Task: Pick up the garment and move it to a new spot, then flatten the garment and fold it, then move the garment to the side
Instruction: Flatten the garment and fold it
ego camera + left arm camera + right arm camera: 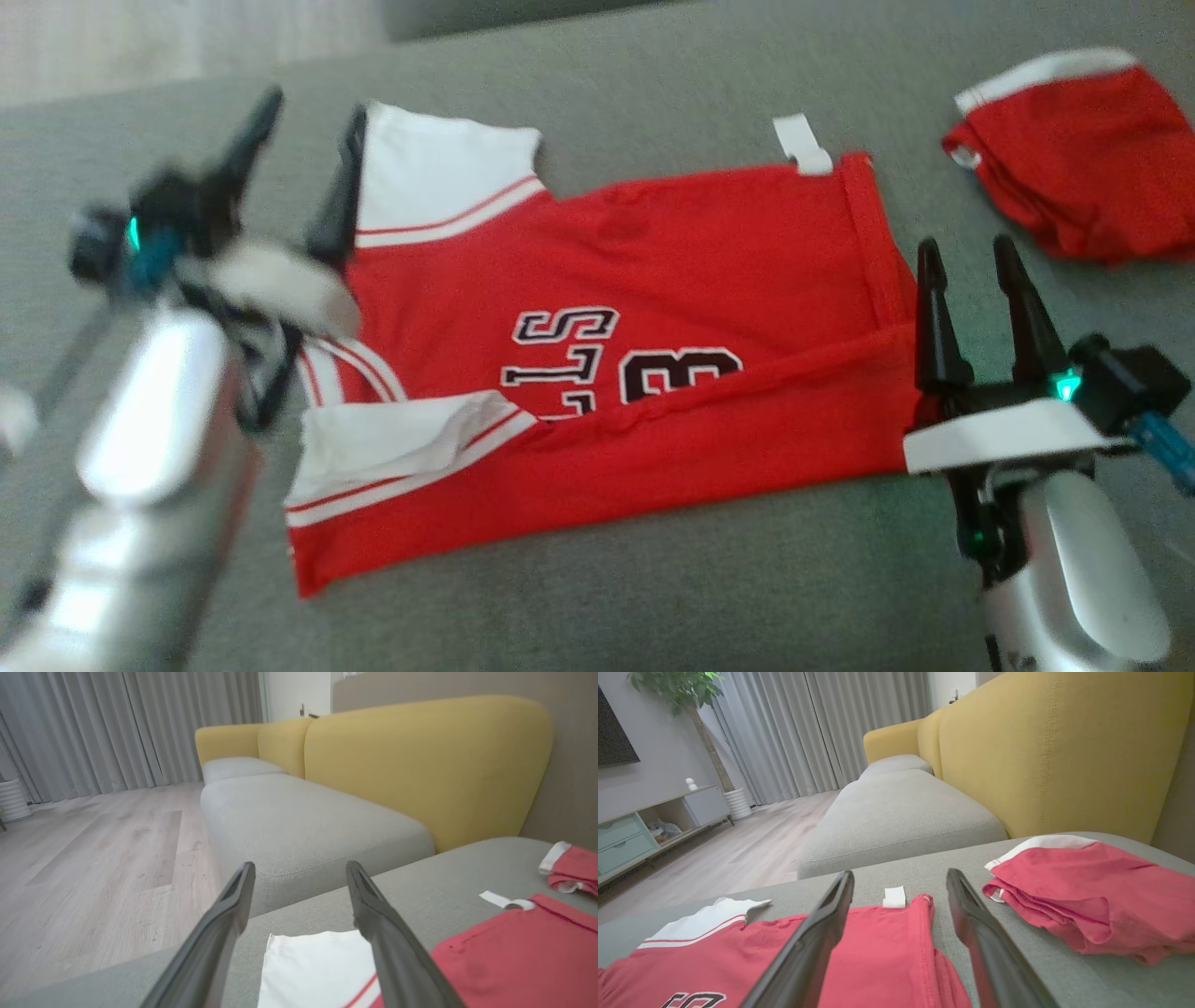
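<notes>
The red jersey (644, 252) lies spread on a grey padded surface (653, 597), lengthwise across the head view. Its near long edge is folded up over the body and covers the lower part of the dark lettering. One white sleeve (429, 177) lies flat at the far left corner. A second white sleeve (392, 448) is rumpled and folded at the near left. A small white tag (801, 142) sticks out past the far edge, near the right end.

The left gripper (315, 105) is at the far left sleeve with its jaws wide apart and nothing between them. One finger overlaps the sleeve's edge; whether it touches cannot be told, as this arm is blurred. The left wrist view shows the same: the left gripper (300, 868) spread, and the sleeve (317, 970) under one finger.

The right gripper (965, 247) is at the jersey's right end, jaws likewise wide and holding nothing. In its own wrist view the right gripper (900, 877) has one finger over the red cloth (878, 952) and the other over the grey surface.

A second red garment (1074, 159) with a white band lies bunched up, well apart at the far right.

Beyond are a yellow sofa back (1064, 756), a grey seat (901, 816), a wooden floor (752, 844) and curtains (808, 732). A low cabinet (626, 840) by the wall has drawers and one open compartment (663, 828), whose contents are too small to identify.
</notes>
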Robot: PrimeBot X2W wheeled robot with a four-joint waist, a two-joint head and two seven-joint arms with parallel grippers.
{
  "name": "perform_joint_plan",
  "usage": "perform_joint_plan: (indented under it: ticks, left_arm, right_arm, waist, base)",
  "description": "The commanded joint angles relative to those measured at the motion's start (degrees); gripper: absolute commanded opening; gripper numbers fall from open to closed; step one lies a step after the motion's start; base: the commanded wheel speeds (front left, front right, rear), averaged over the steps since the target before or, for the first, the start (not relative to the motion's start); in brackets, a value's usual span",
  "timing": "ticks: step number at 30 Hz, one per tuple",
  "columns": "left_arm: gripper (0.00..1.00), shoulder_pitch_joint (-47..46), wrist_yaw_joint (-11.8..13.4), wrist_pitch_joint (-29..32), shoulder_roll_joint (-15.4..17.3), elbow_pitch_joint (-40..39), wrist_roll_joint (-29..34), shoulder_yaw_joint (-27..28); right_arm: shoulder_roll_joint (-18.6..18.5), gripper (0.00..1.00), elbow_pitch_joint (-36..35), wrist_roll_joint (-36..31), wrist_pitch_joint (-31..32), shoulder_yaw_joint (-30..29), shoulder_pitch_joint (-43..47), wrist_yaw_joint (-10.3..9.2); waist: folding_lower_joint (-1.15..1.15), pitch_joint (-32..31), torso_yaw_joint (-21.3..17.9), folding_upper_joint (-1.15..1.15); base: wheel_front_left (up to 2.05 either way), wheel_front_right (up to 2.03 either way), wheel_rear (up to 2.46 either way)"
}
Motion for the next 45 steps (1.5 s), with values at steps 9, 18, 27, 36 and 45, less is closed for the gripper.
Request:
perform_joint_plan:
  ticks: [9,18,27,36,45]
  left_arm:
    - [1.0,-21.32,-3.42,24.47,8.08,17.31,-7.45,0.23]
    - [1.0,-26.27,-3.53,26.46,11.09,24.42,-8.51,-0.93]
    - [1.0,-28.65,-3.56,27.19,11.15,30.32,-9.24,-2.89]
    - [0.0,-28.14,-3.56,23.72,9.28,28.81,-13.02,-6.25]
    - [0.0,-25.35,-3.57,10.88,6.03,21.1,-12.98,-10.24]
  right_arm:
    - [-0.31,1.0,-1.5,4.01,-2.27,5.97,-6.12,-0.04]
    - [-0.31,1.0,-1.23,6.31,-2.74,8.06,-7.52,-0.04]
    - [-0.31,1.0,-2.63,6.53,-2.78,7.78,-7.2,-0.04]
    - [-0.31,1.0,-1.67,3.3,-2.78,5.57,-7.86,-0.04]
    - [-2.17,1.0,-1.48,-4.07,7.69,2.2,-12.13,-0.04]
  waist:
    - [-0.01,11.38,-10.0,0.0]
    - [-0.01,14.23,-12.8,0.0]
    - [-0.01,15.27,-13.11,0.0]
    - [-0.01,13.41,-10.13,0.0]
    - [-0.01,8.31,-2.2,0.0]
  base:
    - [0.0,0.0,0.0]
    - [0.0,0.0,0.0]
    - [0.0,0.0,0.0]
    - [0.0,0.0,0.0]
    - [0.0,0.0,0.0]
